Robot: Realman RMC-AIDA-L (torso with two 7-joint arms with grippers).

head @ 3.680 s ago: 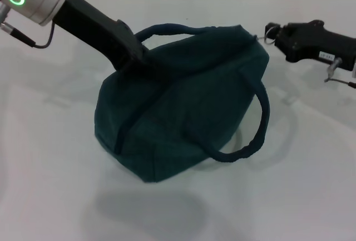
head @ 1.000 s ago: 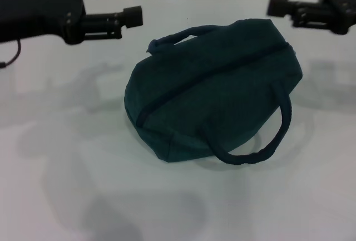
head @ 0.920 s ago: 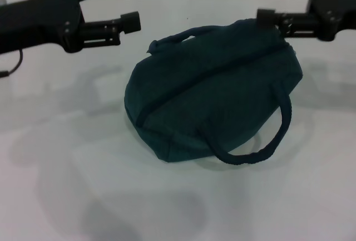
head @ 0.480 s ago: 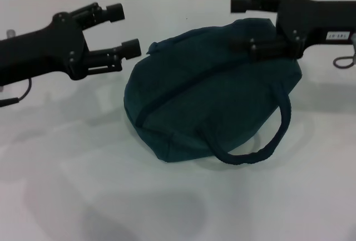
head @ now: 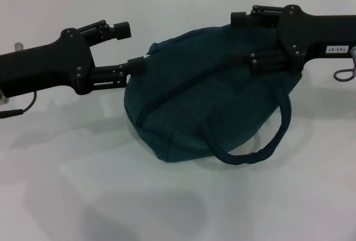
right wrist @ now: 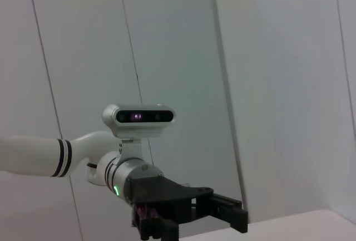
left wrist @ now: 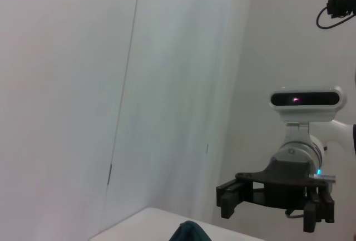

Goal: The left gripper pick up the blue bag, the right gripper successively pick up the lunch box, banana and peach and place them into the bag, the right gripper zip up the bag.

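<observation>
With zip shut, blue bag hides contents.

Dark teal bag; black left hand, black right hand; white table.

Both arms matte black, blocky wrist housings with small round screw heads. Left pincer: two slim black rod-like fingers ending in blocky, square-edged tips; thin black cable trailing off the forearm. Right pincer: same twin build, small white label with dark print, unreadable here, and a grey cable loop at the far end. In the wrist views each opposite arm shows white link segments with black bands, a silver cuff with a small lit spot, and a white bar-shaped camera on top.
</observation>
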